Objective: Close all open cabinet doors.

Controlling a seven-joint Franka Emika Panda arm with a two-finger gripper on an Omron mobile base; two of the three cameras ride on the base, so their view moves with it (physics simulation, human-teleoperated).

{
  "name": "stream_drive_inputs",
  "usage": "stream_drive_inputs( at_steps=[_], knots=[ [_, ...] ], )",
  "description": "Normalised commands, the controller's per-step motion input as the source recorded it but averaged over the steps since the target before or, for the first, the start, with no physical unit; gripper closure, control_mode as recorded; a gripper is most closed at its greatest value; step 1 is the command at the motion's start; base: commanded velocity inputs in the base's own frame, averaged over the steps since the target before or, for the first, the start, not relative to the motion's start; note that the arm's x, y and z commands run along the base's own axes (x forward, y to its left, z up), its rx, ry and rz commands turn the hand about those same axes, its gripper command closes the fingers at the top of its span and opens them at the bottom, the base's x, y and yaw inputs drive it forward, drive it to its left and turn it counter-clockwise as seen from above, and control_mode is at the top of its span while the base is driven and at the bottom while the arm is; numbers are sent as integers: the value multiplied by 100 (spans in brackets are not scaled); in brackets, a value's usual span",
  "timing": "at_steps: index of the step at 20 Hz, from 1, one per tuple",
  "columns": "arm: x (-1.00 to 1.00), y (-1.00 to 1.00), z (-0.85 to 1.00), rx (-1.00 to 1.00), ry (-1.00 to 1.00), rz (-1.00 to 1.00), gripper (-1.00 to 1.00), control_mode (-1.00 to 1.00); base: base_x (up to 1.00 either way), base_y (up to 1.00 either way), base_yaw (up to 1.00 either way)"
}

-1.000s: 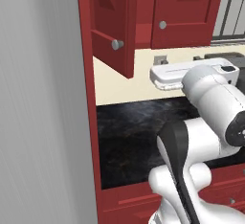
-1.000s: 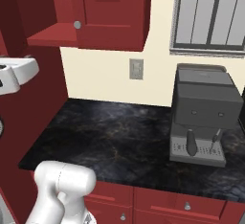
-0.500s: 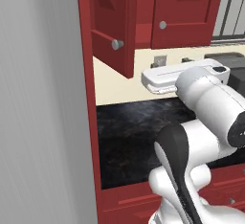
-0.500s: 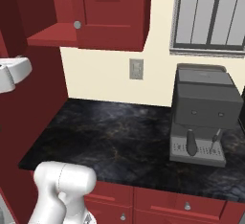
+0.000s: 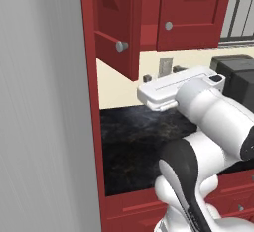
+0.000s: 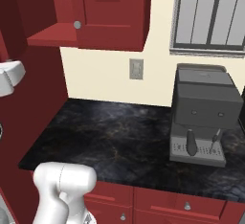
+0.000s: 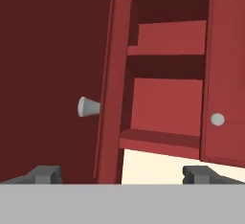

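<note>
Black marbled counter [image 6: 110, 137] runs below us, under a cream wall [image 6: 103, 82] and a row of dark red wall cabinets. We see two cabinet doors, each a tall red panel with a raised rectangle and one small round grey knob. The open door [image 5: 115, 25] swings out toward us at the upper left of the counter, its knob [image 5: 121, 46] on the free edge; in the hand view this door [image 7: 52, 74] is seen nearly edge-on, with its knob [image 7: 87, 107] sticking out sideways. Behind it we see the cabinet's bare red shelves [image 7: 165, 43]. The shut door [image 5: 191, 10] sits just right of the opening, flat against the cabinet, its knob [image 7: 217, 119] near its lower left corner.

Our gripper [image 7: 122, 174] points up at the gap between the two doors, its fingertips [image 7: 45, 174] spread wide apart and holding nothing, not touching either door. From the left base view our white hand [image 5: 173, 88] hangs above the counter, below and right of the open door.

A grey coffee machine [image 6: 203, 115] stands on the counter's right side, below a window [image 6: 210, 15], well apart from the doors. An outlet [image 6: 136, 69] sits on the wall between. Red drawers [image 6: 184, 204] line the counter's front. A tall red panel [image 5: 94, 102] and a grey wall [image 5: 39, 107] close off the left.
</note>
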Motion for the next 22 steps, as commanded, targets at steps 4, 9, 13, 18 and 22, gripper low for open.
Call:
stream_drive_inputs(
  at_steps=[4, 9, 13, 18, 22],
  knots=[
    [0, 27, 0, 0, -11, 0, -100, -100, 0, 0, 0],
    [0, 38, 0, 0, -2, 0, -100, -100, 0, 0, 0],
    [3, 37, 0, 0, 0, 0, -100, -100, 0, 0, 0],
    [23, 33, 0, 0, 0, 0, -100, -100, 0, 0, 0],
    [34, 28, 0, 0, 0, 0, -100, -100, 0, 0, 0]
  ],
)
